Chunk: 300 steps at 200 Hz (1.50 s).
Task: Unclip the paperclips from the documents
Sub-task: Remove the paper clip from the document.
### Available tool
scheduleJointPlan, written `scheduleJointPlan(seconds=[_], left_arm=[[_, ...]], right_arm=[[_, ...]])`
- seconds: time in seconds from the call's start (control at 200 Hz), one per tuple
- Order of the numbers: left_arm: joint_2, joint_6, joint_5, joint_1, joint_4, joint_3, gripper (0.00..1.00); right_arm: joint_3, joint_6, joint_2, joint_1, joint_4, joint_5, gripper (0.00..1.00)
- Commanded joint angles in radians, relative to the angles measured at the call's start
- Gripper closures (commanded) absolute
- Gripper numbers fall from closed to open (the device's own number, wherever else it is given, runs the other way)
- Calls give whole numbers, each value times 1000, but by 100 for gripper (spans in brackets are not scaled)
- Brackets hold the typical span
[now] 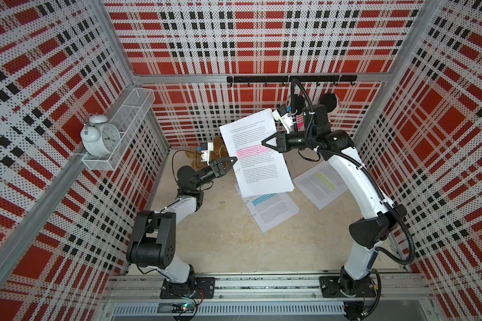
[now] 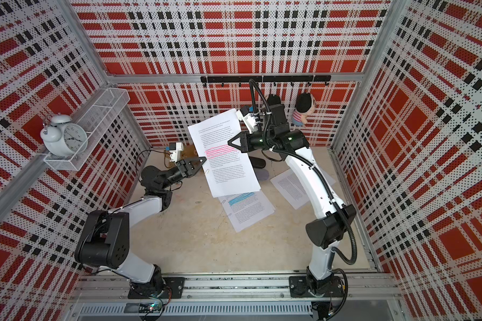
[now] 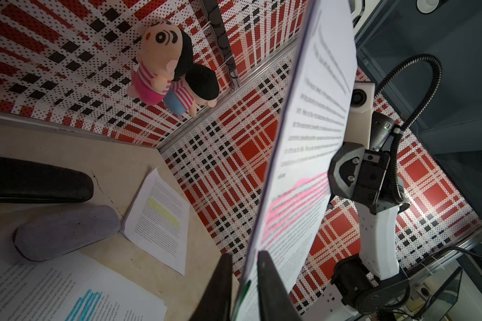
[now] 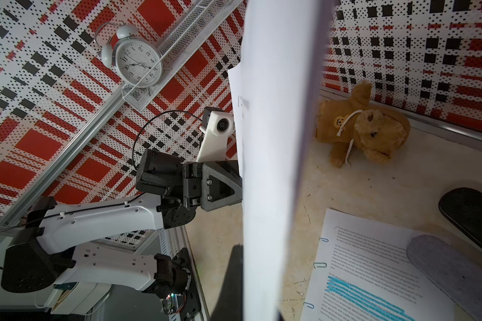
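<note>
My right gripper (image 1: 263, 143) (image 2: 228, 143) is shut on the right edge of the pink-highlighted document (image 1: 258, 155) (image 2: 226, 158) and holds it tilted above the table; in the right wrist view the sheet hides one finger of this gripper (image 4: 258, 280). My left gripper (image 1: 235, 159) (image 2: 205, 159) straddles the sheet's left edge. Its jaws (image 3: 244, 255) are narrowed, with a gap showing beside the paper. A green paperclip (image 3: 245, 290) (image 1: 237, 171) sits on that edge between the fingers. The blue-highlighted document (image 1: 273, 211) (image 4: 373, 278) lies flat with three clips (image 4: 320, 265). The yellow-highlighted document (image 1: 320, 183) lies to the right.
A loose clip (image 1: 222, 202) lies on the table left of the blue-highlighted sheets. A black case (image 3: 36, 180) and a grey case (image 3: 67, 232) lie near the back. Plush dolls (image 3: 162, 61) hang on the back wall. A brown bear (image 4: 365, 127) sits at the back. A clock (image 1: 103, 136) stands on the wire shelf.
</note>
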Motion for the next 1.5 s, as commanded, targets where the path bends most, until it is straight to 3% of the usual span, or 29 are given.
scheduleJointPlan(seconds=[0.0,0.175,0.301,0.491,0.546,0.701,0.777,0.827,0.892,1.498], left_arm=[[-23,-9,25,-1,31,-21,79],[-27,-13,34,3,32,-36,79],[-30,-13,33,18,32,-42,91],[-27,-12,30,34,32,-26,93],[-25,-12,31,36,32,-19,92],[-17,-17,37,35,34,-15,76],[-15,-19,41,32,36,-15,76],[-14,-22,44,32,37,-15,82],[-11,-27,47,28,40,-15,100],[-45,-58,68,95,44,-80,100]], right_arm=[[11,-22,-2,-6,10,11,100],[1,-20,-9,-13,20,20,100],[-3,-23,-13,-17,19,19,100],[-27,-45,-17,-18,0,14,100],[-36,-51,-20,-17,-4,11,100],[-50,-59,-25,-18,-6,3,100],[-53,-55,-24,-17,-2,2,100],[-53,-52,-25,-18,4,2,100],[-53,-52,-26,-18,9,7,100],[-221,16,-124,-142,135,19,100]])
